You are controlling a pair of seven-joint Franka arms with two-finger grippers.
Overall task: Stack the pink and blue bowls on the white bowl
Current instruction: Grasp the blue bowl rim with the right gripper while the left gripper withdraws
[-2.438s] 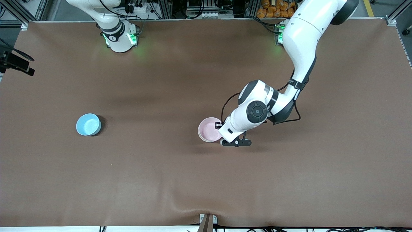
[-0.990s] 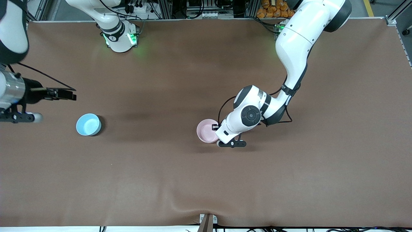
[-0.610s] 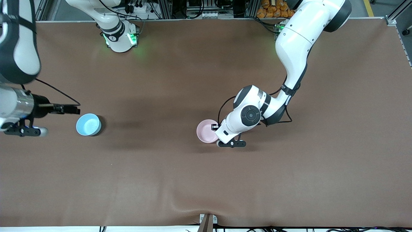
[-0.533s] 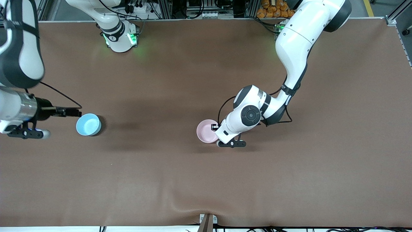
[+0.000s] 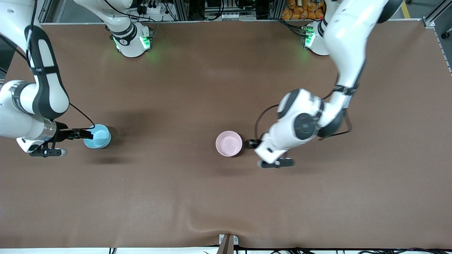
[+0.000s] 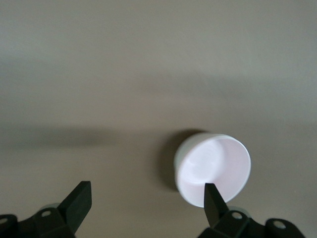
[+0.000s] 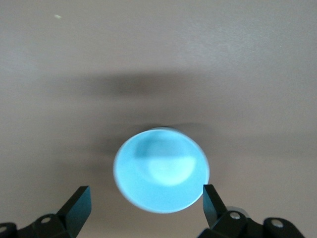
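Left gripper spread wide, just beside pink bowl, frame centre. Right gripper wide at blue bowl, frame's left-middle edge.

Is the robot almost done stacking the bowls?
About halfway. The pink bowl sits released mid-table, the left end effector open beside it; no white bowl shows apart from it. The right end effector is open at the blue bowl's rim. Grasping it and stacking it on the pink one remain.

Pink bowl upright mid-table; blue bowl toward right arm's end.
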